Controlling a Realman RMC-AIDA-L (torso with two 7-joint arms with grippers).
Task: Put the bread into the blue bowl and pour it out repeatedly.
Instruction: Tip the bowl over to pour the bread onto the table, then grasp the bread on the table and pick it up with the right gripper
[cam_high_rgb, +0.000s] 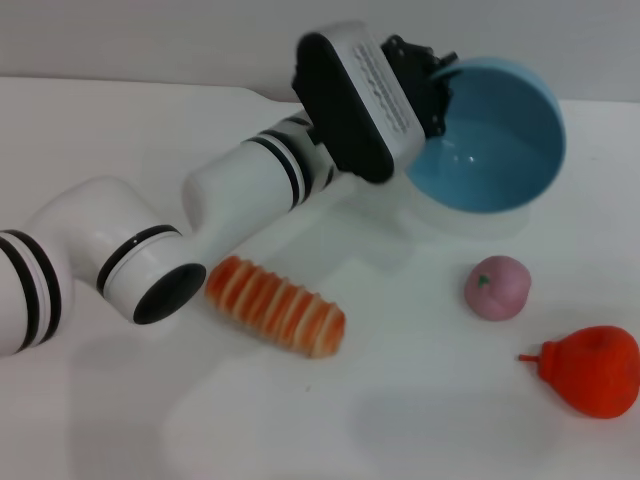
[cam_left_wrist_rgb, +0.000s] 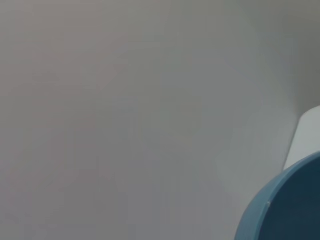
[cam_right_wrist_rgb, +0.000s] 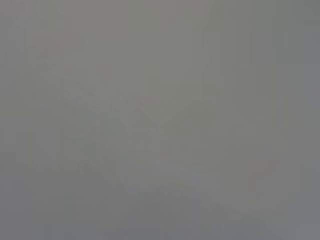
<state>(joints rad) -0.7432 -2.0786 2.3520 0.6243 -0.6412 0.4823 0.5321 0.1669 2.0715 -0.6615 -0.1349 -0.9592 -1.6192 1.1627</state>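
The bread, a long ridged loaf with orange-and-cream stripes, lies on the white table at the front left of centre. The blue bowl is held up off the table at the back right, tipped on its side with its empty hollow facing me. My left gripper is shut on the bowl's rim at its upper left. A part of the bowl's rim shows in the left wrist view. My right gripper is out of view.
A small pink round fruit sits on the table below the bowl. A red pear-shaped fruit lies at the front right. My left arm stretches across the table's left side, just behind the bread.
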